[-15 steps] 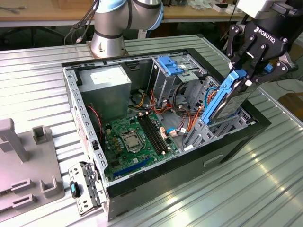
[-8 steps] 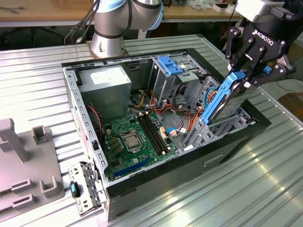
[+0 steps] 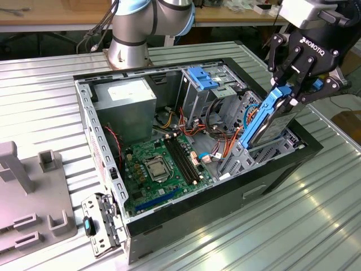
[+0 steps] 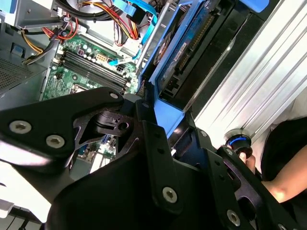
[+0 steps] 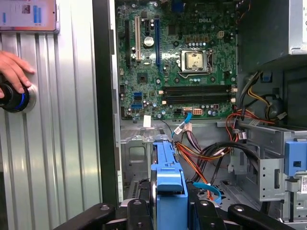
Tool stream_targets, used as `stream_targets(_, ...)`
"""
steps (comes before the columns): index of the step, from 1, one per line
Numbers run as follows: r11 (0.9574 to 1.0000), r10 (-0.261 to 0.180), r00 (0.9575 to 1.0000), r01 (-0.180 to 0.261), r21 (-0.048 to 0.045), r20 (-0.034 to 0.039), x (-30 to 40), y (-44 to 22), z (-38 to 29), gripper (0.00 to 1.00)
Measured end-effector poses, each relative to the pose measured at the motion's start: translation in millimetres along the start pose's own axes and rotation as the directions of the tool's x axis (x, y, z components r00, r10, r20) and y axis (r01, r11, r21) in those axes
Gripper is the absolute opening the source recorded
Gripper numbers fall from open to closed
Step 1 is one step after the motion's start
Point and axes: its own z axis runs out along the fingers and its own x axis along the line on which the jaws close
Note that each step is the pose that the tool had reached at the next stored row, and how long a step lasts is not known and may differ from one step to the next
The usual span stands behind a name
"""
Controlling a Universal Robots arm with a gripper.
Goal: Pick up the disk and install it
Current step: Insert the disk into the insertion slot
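Fingers (image 3: 280, 70) of my gripper (image 3: 292, 93) are pressed on the disk (image 3: 271, 121), pinching the top end of its blue rail. I see the disk at the exterior view's right, tilted, with its top end up in the air. Its low end dips into the grey bay (image 3: 265, 148) at that side of the computer case (image 3: 186, 226). I cannot tell if the low end touches the bay.

The case lies open on a shiny metal table (image 3: 254, 248) with long ribs. Inside it is the green board (image 3: 163, 164). Next to that, on the exterior view's left, is the big grey box (image 3: 124, 107). A blue bracket (image 3: 202, 77) sits on top of the grey cage, well apart from the disk. Red and orange wires (image 3: 223, 138) lie between the cage and the disk.

In the first wrist view, the disk's blue rail (image 5: 168, 187) stands straight up between the black fingers (image 5: 136, 211), with the green board (image 5: 182, 62) past it. A person's hand (image 5: 14, 69) rests on a round button with a blue ring (image 5: 17, 98) on the table beside the case.

In the second wrist view, the disk (image 4: 192, 52) leans by the case's black wall.

A grey holder (image 3: 22, 197) sits on the table at the exterior view's left, far from the gripper.
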Motion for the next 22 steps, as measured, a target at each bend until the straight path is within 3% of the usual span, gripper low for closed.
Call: stream_targets(22, 1.0, 0.0, 1.0, 0.0, 0.0, 0.0, 0.0, 0.3, 5.3, 0.37)
